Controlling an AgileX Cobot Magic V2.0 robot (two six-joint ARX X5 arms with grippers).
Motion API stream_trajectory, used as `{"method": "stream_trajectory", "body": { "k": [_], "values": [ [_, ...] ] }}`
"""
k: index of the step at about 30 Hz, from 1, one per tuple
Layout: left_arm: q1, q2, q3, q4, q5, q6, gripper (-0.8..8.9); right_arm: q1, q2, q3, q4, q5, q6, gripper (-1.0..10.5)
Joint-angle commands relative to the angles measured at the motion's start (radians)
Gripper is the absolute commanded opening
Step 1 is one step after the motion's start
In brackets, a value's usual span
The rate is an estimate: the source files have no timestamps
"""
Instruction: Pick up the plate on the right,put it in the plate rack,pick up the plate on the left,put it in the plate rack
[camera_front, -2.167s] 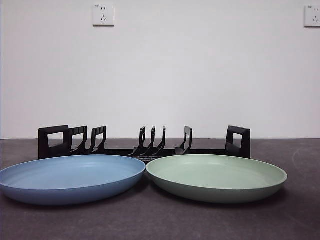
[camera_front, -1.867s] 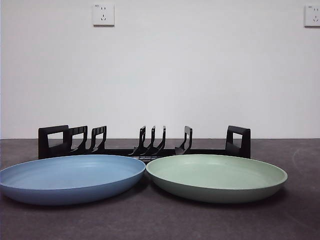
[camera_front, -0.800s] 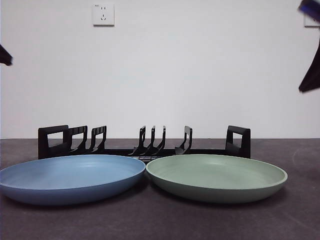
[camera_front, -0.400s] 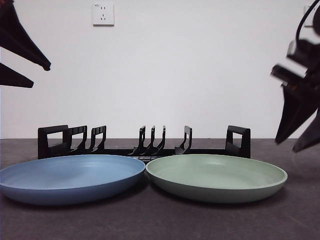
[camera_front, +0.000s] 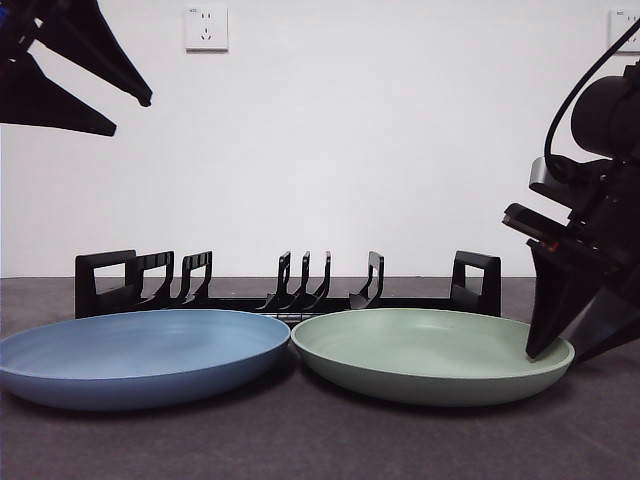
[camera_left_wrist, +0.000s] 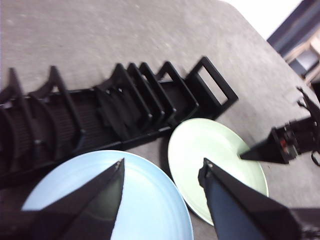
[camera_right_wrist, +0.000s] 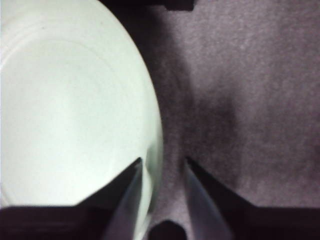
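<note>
Table: dark grey top (camera_front: 320, 450) with a fine speckled grain, matte.
Green plate: the plate on the right (camera_front: 432, 352), round, shallow, pale green with a smooth matte face and faint concentric rings; it lies flat on the table, its left edge just beside the blue one.
Blue plate: the plate on the left (camera_front: 140, 355), same round shallow shape, smooth light blue, flat on the table.
Right gripper: (camera_right_wrist: 161, 167) low at the green plate's right rim, its tapered black jaws parted and straddling the rim, one over the plate, one over the table; not closed on it.
Plate rack: long low black rack (camera_front: 290, 290) behind both plates, with curved upright dividers and boxy open ends; no plate in it.
Left gripper: (camera_left_wrist: 162, 170) high above the blue plate, wedge-shaped jaws spread wide, holding nothing.
Wall: plain white, with two white sockets (camera_front: 206, 29).
</note>
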Motion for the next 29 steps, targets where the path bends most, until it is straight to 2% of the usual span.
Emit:
{"method": "stream_trajectory", "body": {
  "k": [1, 6, 11, 15, 18, 23, 26, 29],
  "values": [
    [-0.024, 0.002, 0.002, 0.008, -0.015, 0.035, 2.59, 0.002, 0.002, 0.004, 0.003, 0.001, -0.003, -0.2],
    [-0.077, 0.002, 0.002, 0.013, -0.018, 0.138, 2.59, 0.002, -0.041, 0.016, -0.021, 0.0, 0.04, -0.2],
    [-0.179, 0.002, 0.017, -0.001, -0.021, 0.341, 2.59, 0.002, -0.154, 0.056, -0.087, 0.001, 0.045, -0.2],
    [-0.298, 0.002, 0.042, -0.004, -0.051, 0.492, 2.59, 0.002, -0.211, 0.125, -0.159, 0.003, 0.045, -0.2],
    [-0.407, 0.002, 0.068, -0.037, -0.149, 0.624, 2.59, 0.002, -0.213, 0.189, -0.238, 0.002, 0.041, -0.2],
    [-0.614, 0.004, 0.099, -0.085, -0.402, 0.801, 2.56, 0.032, -0.213, 0.257, -0.307, -0.001, 0.035, -0.2],
    [-0.703, 0.005, 0.099, -0.094, -0.483, 0.855, 2.56, 0.047, -0.213, 0.277, -0.333, -0.003, 0.029, -0.2],
    [-0.768, 0.028, 0.099, -0.102, -0.522, 0.869, 2.55, 0.067, -0.213, 0.289, -0.341, -0.003, 0.029, -0.2]
  ]
}}
